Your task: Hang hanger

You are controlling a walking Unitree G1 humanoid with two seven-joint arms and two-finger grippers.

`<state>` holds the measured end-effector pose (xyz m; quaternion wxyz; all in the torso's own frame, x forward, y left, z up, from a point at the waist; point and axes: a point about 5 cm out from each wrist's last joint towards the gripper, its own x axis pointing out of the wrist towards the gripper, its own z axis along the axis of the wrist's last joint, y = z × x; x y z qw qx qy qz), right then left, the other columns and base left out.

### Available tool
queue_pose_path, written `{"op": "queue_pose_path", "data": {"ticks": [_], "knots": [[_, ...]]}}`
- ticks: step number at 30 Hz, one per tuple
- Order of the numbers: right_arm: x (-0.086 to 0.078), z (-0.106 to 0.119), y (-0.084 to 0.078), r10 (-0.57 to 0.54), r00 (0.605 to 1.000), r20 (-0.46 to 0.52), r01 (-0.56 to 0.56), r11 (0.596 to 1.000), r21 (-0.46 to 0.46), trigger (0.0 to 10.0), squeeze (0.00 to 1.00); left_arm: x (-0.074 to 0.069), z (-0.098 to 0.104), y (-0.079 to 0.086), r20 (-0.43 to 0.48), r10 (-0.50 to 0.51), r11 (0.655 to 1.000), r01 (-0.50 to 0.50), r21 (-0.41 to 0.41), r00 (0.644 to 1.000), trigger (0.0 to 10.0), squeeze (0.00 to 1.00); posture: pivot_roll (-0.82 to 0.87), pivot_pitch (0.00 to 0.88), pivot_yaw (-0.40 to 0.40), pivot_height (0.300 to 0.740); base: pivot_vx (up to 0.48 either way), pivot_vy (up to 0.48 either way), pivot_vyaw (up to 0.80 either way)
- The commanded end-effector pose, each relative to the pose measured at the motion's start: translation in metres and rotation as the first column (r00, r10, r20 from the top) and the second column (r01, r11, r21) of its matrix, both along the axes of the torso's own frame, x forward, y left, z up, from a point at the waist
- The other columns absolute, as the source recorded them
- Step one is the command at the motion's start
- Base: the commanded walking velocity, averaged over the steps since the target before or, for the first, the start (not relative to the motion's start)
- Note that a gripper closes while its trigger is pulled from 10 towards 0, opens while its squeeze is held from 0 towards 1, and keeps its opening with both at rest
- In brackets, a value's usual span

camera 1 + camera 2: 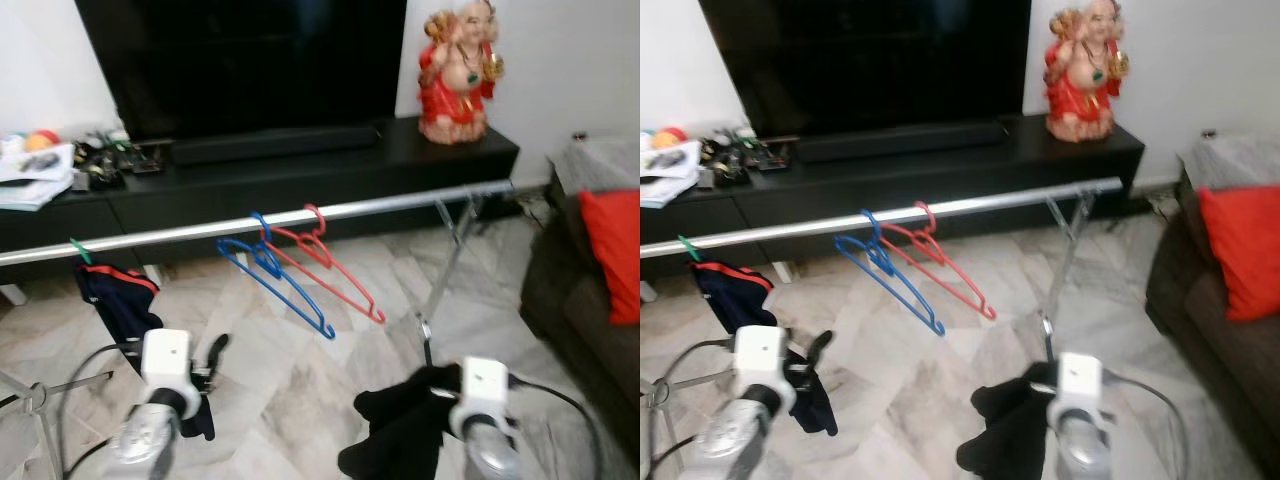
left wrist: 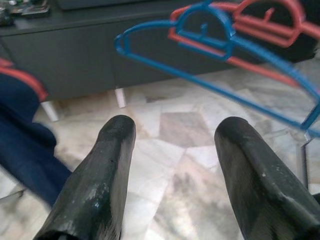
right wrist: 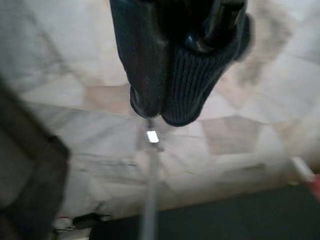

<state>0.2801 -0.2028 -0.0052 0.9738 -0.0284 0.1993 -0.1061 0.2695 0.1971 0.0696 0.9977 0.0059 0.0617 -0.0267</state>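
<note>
2 plastic hangers on the rail, dark garment in the right hand.

The blue plastic hanger point(image 1: 275, 268) and red plastic hanger point(image 1: 330, 260) hang on the silver metal rail point(image 1: 400, 204). The left hand point(image 2: 170, 150) is spread wide and empty; the right hand point(image 3: 172, 60) is clamped on a black knitted garment point(image 1: 400, 425). A careless lift could knock either hanger off.

Shiny metal rail point(image 1: 300, 217), glossy plastic blue hanger point(image 1: 280, 275) and red hanger point(image 1: 335, 265), polished marble floor point(image 1: 300, 370), ribbed black cloth point(image 3: 192, 75)
</note>
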Motion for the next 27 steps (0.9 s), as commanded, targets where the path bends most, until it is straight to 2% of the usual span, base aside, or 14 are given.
{"op": "queue_pose_path", "data": {"ticks": [1,13,25,27], "knots": [[0.0110,0.0098,0.0093,0.018,0.999,0.050,-0.019,1.000,0.013,10.0,0.00,-0.0001,0.0049,0.0123,0.012,0.031,0.999,-0.031,0.018,0.999,10.0,0.00,0.12,0.000,0.031,0.740,0.285,0.000,0.00],[0.0098,0.0086,0.0074,0.019,0.999,0.040,-0.019,1.000,0.013,10.0,0.00,0.0001,0.0059,0.0112,0.016,0.037,0.999,-0.037,0.014,0.999,10.0,0.00,0.12,0.000,0.025,0.740,0.280,0.000,0.00],[0.0102,0.0084,0.0095,0.044,0.998,0.036,-0.044,0.999,-0.001,10.0,0.00,0.0003,0.0050,0.0116,0.005,0.034,0.999,-0.034,0.019,0.999,10.0,0.00,0.12,0.000,0.026,0.740,0.000,0.000,0.00],[0.0102,0.0084,0.0107,0.056,0.998,0.036,-0.056,0.998,-0.011,10.0,0.00,0.0004,0.0048,0.0115,0.005,0.032,0.999,-0.032,0.019,0.999,10.0,0.00,0.12,0.000,0.027,0.740,0.000,0.000,0.80]]}}
